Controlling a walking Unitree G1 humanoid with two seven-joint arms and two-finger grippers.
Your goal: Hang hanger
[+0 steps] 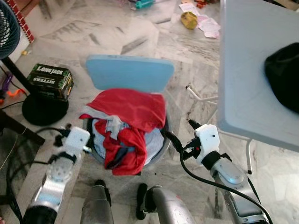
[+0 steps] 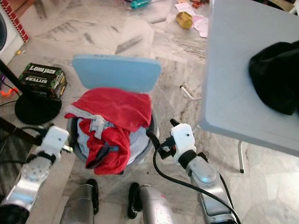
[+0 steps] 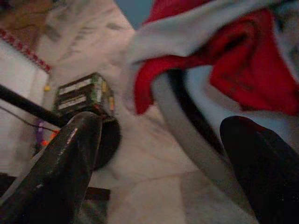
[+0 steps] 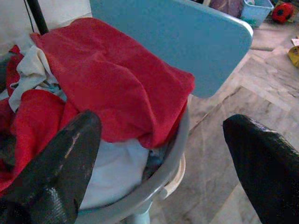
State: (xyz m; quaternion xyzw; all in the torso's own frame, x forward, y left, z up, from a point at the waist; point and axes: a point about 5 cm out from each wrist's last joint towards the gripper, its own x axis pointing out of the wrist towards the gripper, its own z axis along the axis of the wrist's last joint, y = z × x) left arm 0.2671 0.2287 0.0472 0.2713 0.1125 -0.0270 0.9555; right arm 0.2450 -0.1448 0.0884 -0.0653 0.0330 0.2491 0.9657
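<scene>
- Writing: 1 dark green box (image 1: 49,80) on the floor (image 1: 140,37) reads "LONG JACK BITTERS" in white. No other words can be read.
- 1 grey basket (image 4: 161,179) sits on a blue chair (image 1: 129,73), right in front of the robot. It is full of clothes.
- On top is 1 big red cloth (image 1: 127,108). It hangs over the basket's near rim. Light blue & white cloth shows under it.
- Hanger: can't see one for sure; if it's in the pile, the clothes hide it.
- 1 grey counter (image 1: 247,65) on the right, w/ 1 black cloth (image 1: 284,80) on it. Two white legs show under it.
- 1 fan on the left: black round base (image 1: 43,108), bit of the cage at the top corner.
- Far floor: 1 yellow thing (image 1: 188,20) & some pink-white papers (image 1: 205,23), too small to tell more.
- Left end effector (image 3: 161,172): wide open, holds nothing. It is low by the basket's left side, near the rim, not touching as far as can be seen.
- Right end effector (image 4: 163,168): wide open too, holds nothing. It is just by the basket's right rim, pointing at the red cloth. Touching or not: can't tell.
- 2 silver arms (image 1: 55,179) reach fwd, one each side of the basket. A black cable (image 1: 205,179) loops by the right wrist.
</scene>
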